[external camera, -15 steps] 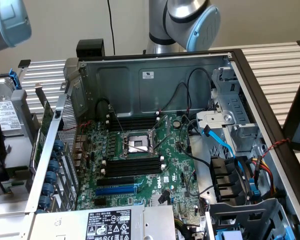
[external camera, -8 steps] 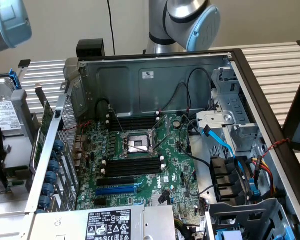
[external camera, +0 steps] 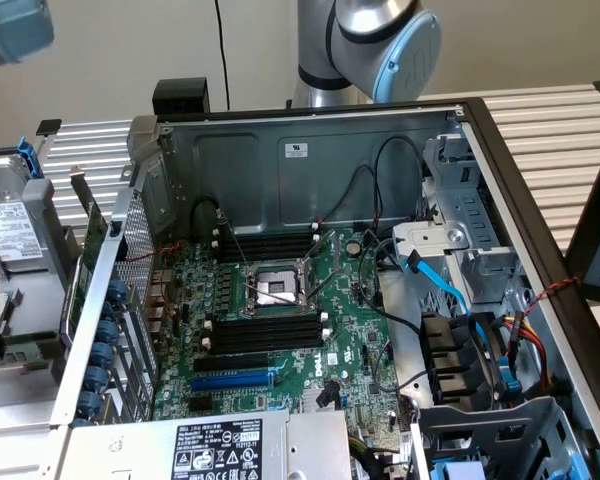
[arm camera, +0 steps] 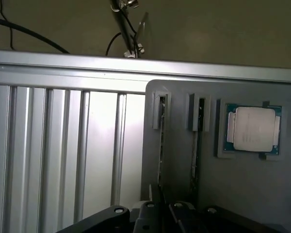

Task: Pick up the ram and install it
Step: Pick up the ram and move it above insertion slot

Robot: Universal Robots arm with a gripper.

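In the narrow slot of a grey moulded holder tray (arm camera: 184,184), the ram (arm camera: 161,141), a long thin green circuit-board stick seen edge-on, is found standing upright. A second like stick (arm camera: 196,141) is stood in the neighbouring slot. A square silver-lidded processor chip (arm camera: 254,128) is seated in a recess beside them.

Several hazards are judged possible:
- The two sticks are set close together, so the neighbour could be caught or knocked during the grasp.
- If the ram is taken off-centre, it could tilt and bind against the slot walls as it is lifted.
- In the exterior view, the long black memory slots (external camera: 268,333) on the large green motherboard (external camera: 350,330) appear unoccupied. They lie just beside the square metal processor socket (external camera: 277,288) and near loose black cables (external camera: 375,200).
- A stick brought down skewed or reversed could be forced against the slot key or could strike those parts.

The black gripper (arm camera: 167,212) is seen nearest the tray slot that holds the ram. How far it is opened cannot be told from these views, and contact with the ram cannot be confirmed. Both sticks are seated in the tray, so the ram is judged not yet lifted.
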